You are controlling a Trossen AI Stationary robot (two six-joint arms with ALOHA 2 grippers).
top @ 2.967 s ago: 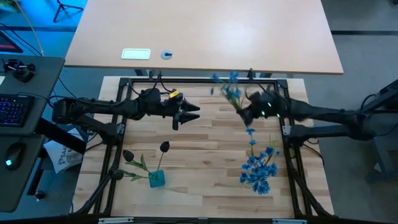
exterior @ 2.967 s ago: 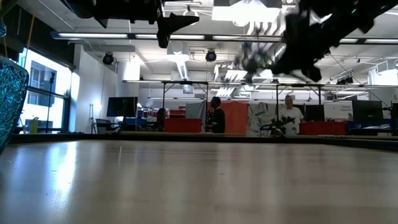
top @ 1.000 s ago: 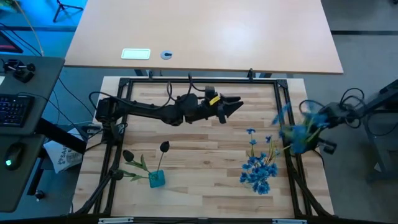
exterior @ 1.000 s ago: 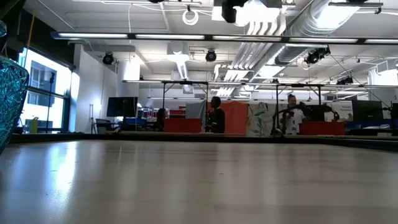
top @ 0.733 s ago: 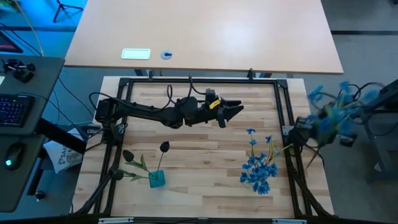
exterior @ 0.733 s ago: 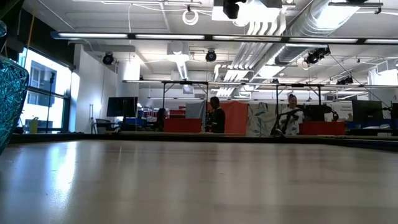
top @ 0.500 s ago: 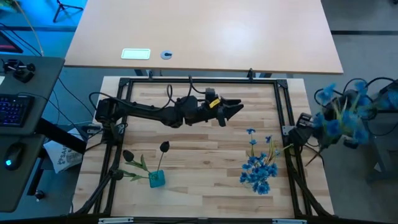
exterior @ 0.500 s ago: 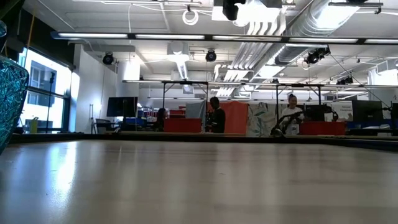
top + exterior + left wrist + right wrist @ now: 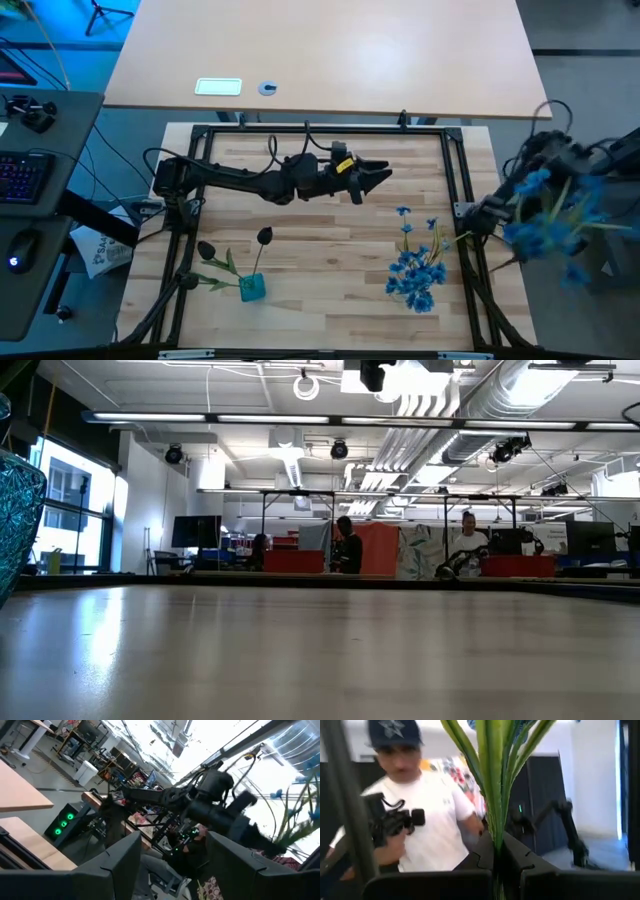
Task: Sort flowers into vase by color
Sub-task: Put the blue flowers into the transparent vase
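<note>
A sprig of blue flowers (image 9: 548, 215) hangs beyond the table's right edge, with my right gripper (image 9: 522, 190) shut on its green stems. More blue flowers (image 9: 415, 268) stand bunched on the table's near right; their vase is hidden under them. A small teal vase (image 9: 252, 289) at the near left holds stems with dark buds (image 9: 264, 236). My left gripper (image 9: 378, 177) hovers open and empty over the table's far middle, pointing right. My right gripper pinches the sprig's bundled green stems (image 9: 495, 837) between its two fingers. The stems and leaves run on out past the fingertips. The sprig is lifted clear, out beyond the table's right edge.
A dark metal frame (image 9: 320, 128) rims the wooden table. A pale desk (image 9: 330, 50) lies beyond the far edge. A person in a white shirt (image 9: 420, 815) stands in front of my right gripper, holding a device. The teal vase (image 9: 15, 510) shows at the low view's left edge.
My right gripper has carried the blue sprig from over the table's right half out past the right edge, rising and rolling as it swung, then drifting toward the near side. It has stayed shut on the stems.
</note>
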